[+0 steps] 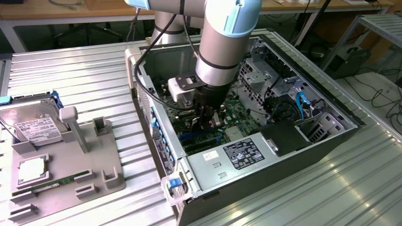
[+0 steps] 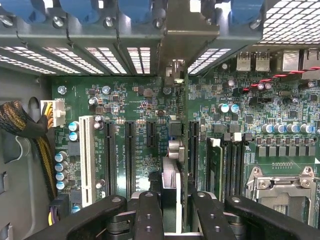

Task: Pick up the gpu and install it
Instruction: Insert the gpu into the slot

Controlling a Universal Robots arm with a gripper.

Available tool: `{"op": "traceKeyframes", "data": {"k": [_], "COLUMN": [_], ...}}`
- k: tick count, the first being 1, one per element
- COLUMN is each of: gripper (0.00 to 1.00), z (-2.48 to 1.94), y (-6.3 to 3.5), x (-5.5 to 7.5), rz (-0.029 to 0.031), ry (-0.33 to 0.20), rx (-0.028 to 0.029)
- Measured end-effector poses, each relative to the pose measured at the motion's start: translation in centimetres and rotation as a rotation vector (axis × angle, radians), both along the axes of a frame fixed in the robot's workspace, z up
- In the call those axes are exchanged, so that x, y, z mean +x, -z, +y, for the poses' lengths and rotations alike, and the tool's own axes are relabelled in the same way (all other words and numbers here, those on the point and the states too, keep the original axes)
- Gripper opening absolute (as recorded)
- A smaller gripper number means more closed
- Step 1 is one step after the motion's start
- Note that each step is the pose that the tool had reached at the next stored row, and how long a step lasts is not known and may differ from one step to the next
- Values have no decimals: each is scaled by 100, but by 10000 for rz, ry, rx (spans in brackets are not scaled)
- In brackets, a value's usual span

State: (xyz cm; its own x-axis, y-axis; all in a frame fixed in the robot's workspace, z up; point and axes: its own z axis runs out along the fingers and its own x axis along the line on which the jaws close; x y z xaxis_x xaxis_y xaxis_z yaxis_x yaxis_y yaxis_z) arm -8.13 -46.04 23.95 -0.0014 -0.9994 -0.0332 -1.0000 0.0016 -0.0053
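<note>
My gripper is reaching down into the open computer case and is shut on the gpu. I see the card edge-on, standing upright over the green motherboard among the black expansion slots. Its silver bracket lies against the case's rear slot wall, under the blue latches. The black fingers press on both sides of the card. In the exterior view the gripper sits low in the middle of the case, just above the board. Whether the card is seated in a slot I cannot tell.
A white slot, memory sticks and the CPU socket flank the card. The power supply fills the case's near end. At the exterior view's left a grey fixture holds a hard drive and a memory stick.
</note>
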Motion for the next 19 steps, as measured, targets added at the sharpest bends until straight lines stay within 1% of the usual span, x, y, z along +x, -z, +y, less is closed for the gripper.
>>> {"op": "traceKeyframes", "data": {"k": [9,13,14,19], "gripper": [28,28,28,28], "z": [-1,-2,1,0], "y": [27,74,94,91], "x": [-8,-10,-9,-8], "rz": [3,16,7,12], "ry": [-2,-1,0,-1], "rx": [-4,-15,9,-1]}}
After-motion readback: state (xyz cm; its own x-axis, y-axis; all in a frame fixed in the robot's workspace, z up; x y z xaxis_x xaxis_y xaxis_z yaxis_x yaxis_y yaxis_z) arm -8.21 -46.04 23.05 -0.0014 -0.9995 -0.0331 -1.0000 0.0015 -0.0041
